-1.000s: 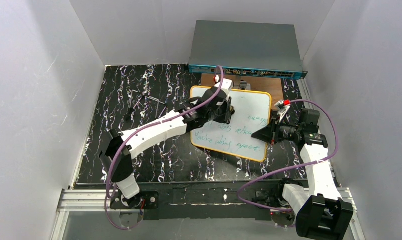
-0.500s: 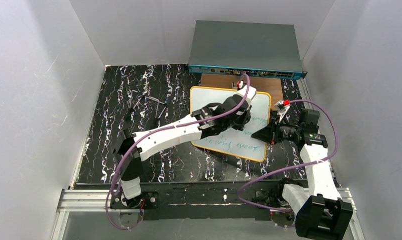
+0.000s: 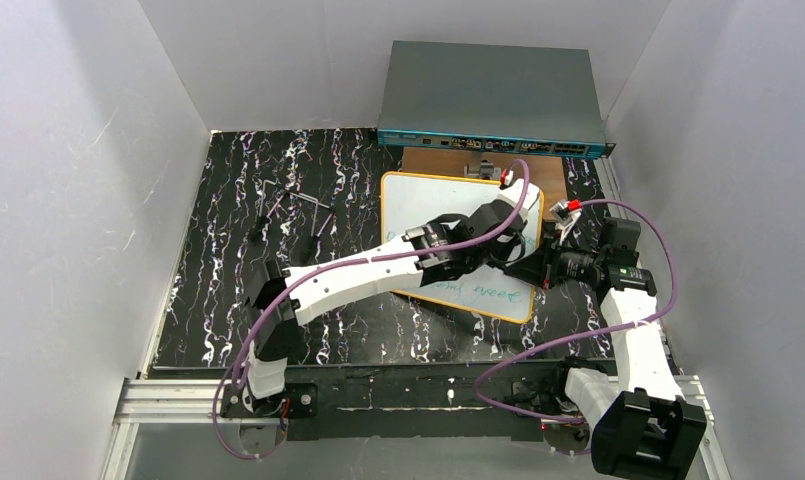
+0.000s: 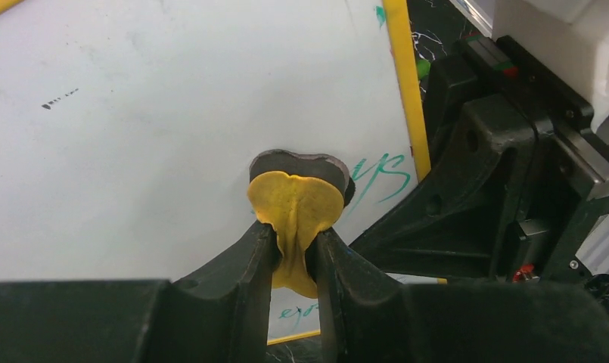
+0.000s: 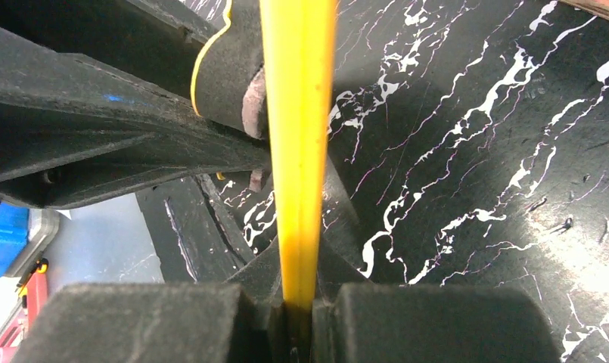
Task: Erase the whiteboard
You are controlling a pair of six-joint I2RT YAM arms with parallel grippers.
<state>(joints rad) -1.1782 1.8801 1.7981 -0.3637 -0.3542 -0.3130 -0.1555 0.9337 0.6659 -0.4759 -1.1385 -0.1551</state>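
The whiteboard (image 3: 418,200) is held up above the black marbled table, white with an orange-yellow rim. Green handwriting (image 3: 478,290) shows along its near edge, and a few strokes (image 4: 380,170) remain by the right rim. My left gripper (image 3: 503,245) is shut on a yellow eraser (image 4: 295,200), whose dark felt face presses on the board near the right rim. In the left wrist view the left gripper (image 4: 295,242) pinches the yellow foam. My right gripper (image 3: 526,268) is shut on the board's right rim (image 5: 297,151), which runs between the right gripper (image 5: 299,302) jaws.
A grey network switch (image 3: 493,95) stands at the back, with a brown wooden board (image 3: 548,170) under the whiteboard's far right corner. Small metal tools (image 3: 298,205) lie on the table to the left. White walls close in both sides.
My left arm has swept the eraser rightwards across the board, from its middle to the right rim. Much of the middle writing has gone. The right arm has stayed put.
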